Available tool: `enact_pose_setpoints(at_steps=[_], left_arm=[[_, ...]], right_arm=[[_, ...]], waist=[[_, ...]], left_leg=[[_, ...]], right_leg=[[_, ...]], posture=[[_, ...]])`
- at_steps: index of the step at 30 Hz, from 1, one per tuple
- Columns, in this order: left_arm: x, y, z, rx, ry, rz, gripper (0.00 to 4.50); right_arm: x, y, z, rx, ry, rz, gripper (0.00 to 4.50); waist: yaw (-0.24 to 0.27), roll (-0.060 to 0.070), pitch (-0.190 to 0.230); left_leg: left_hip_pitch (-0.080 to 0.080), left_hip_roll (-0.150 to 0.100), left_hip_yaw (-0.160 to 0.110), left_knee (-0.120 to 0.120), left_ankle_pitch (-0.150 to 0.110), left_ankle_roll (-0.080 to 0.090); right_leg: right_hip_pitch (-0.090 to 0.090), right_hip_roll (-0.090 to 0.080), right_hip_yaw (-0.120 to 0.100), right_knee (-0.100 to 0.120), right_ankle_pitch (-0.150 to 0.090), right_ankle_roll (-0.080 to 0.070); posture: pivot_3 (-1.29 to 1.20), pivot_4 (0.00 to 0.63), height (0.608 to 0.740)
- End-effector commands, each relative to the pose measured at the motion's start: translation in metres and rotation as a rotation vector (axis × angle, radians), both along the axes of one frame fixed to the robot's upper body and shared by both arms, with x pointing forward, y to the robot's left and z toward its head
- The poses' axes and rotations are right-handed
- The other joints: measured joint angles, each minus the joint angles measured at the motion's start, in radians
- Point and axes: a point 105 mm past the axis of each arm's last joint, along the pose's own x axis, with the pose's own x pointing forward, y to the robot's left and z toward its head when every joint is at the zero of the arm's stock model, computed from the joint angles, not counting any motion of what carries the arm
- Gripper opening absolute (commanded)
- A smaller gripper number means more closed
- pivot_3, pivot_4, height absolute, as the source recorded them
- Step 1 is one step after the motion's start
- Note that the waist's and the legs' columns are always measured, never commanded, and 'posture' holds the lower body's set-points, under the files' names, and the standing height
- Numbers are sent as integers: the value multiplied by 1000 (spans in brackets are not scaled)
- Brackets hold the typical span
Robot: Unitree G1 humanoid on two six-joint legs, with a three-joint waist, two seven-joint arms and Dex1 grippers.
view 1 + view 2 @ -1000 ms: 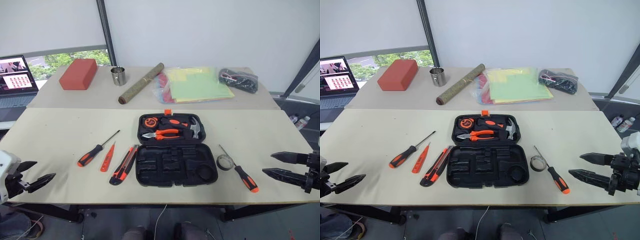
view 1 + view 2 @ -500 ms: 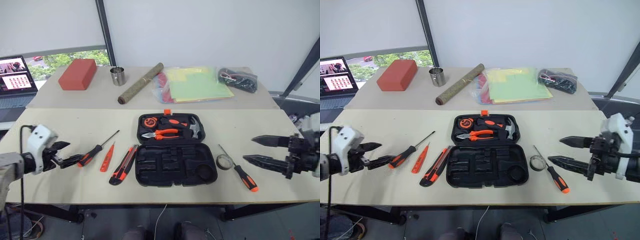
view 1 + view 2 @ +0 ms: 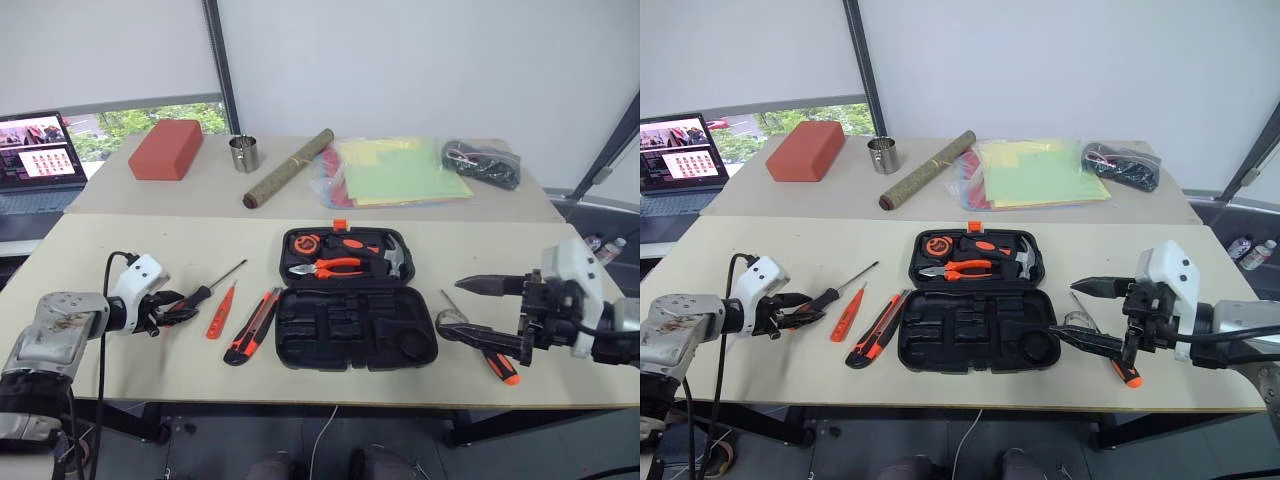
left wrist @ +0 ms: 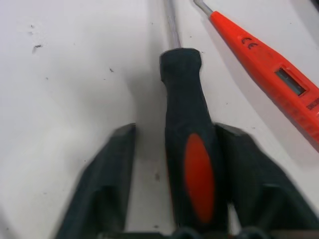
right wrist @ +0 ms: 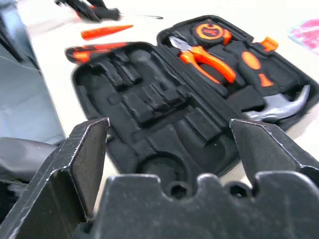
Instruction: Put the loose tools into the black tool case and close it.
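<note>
Left claw: [image 4: 172, 199] I have it down at the surface [image 3: 120, 250] on my left, its fingers [image 4: 107, 184] either side of the handle of the left screwdriver [image 4: 187, 169]. One finger lies against the handle, the other stands just off it, so I cannot call it a firm grip.
Right claw: [image 3: 1080, 315] I hold it spread wide and carrying nothing, above the right end of the case.
Case: [image 3: 355, 325] lies open mid-surface. Far half holds pliers [image 3: 325, 267], a tape measure [image 3: 303, 243] and a hammer [image 3: 395, 258]. Near half shows bare slots.
Tester: [image 3: 219, 310] flat on the surface, just right of the left screwdriver.
Knife: [image 3: 251, 327] between the tester and the case's left edge.
Second screwdriver: [image 3: 498, 363] right of the case, partly under my right claw, next to a tape roll [image 3: 452, 320].
</note>
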Motion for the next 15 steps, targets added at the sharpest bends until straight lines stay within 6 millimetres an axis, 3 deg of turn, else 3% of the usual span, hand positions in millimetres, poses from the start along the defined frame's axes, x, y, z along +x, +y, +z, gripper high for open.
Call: enact_pose_setpoints(at_steps=[1,3,5,8,15], left_arm=[[15,-3,50,-31,-134,-76,930],[17,-20,76,-38,-186,-209,965],[16,-46,86,10,-197,-389,965],[22,-99,92,16,-188,-600,965],[42,-195,82,64,-202,-828,965]], right_arm=[[-4,7,2,-11,-35,31,4500],[-6,10,0,-11,-24,49,4500],[-2,15,-5,-1,-17,42,4500],[-7,26,-12,15,-1,75,4500],[-3,27,-15,8,-29,30,4500]], waist=[[0,-2,1],[2,-4,3],[5,-6,4],[8,-5,4],[13,-8,8]], left_leg=[[-1,0,0,1,0,1],[-5,1,-3,6,5,9],[-12,1,-7,11,5,9],[-15,0,-8,16,4,11],[-19,-2,-8,23,5,16]], right_leg=[[-1,0,-1,0,0,0],[-1,0,-5,1,0,0],[-4,0,-10,0,1,0],[-4,-1,-11,0,2,2],[-1,-2,-14,-1,3,6]], posture=[[0,150,736],[0,150,736],[0,150,736],[0,150,736],[0,150,736]])
